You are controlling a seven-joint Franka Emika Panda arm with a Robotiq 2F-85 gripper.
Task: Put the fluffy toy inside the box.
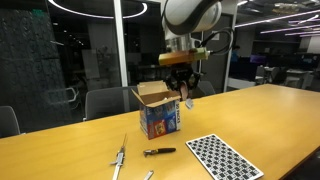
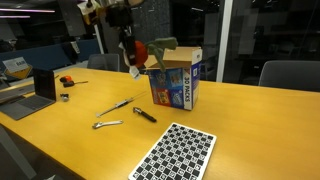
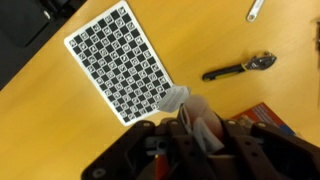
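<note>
My gripper [image 1: 183,84] hangs above the table, just beside the open top of the box [image 1: 157,113], and is shut on the fluffy toy [image 1: 186,97]. In the exterior view from the opposite side, the gripper [image 2: 129,50] holds the toy's red-pink part [image 2: 135,60] next to the box's [image 2: 176,82] raised brown flaps. The box is a small carton with blue printed sides. In the wrist view the toy [image 3: 192,116] shows pinkish and pale between the jaws [image 3: 190,135]. A red corner of the box [image 3: 270,116] lies to one side below them.
A black-and-white dotted sheet [image 1: 222,157] [image 3: 120,60], a black-handled tool [image 1: 160,152] [image 3: 240,68] and silver tools [image 2: 115,106] [image 2: 108,124] lie on the wooden table in front of the box. A laptop [image 2: 32,92] stands near one table end. Chairs stand behind the table.
</note>
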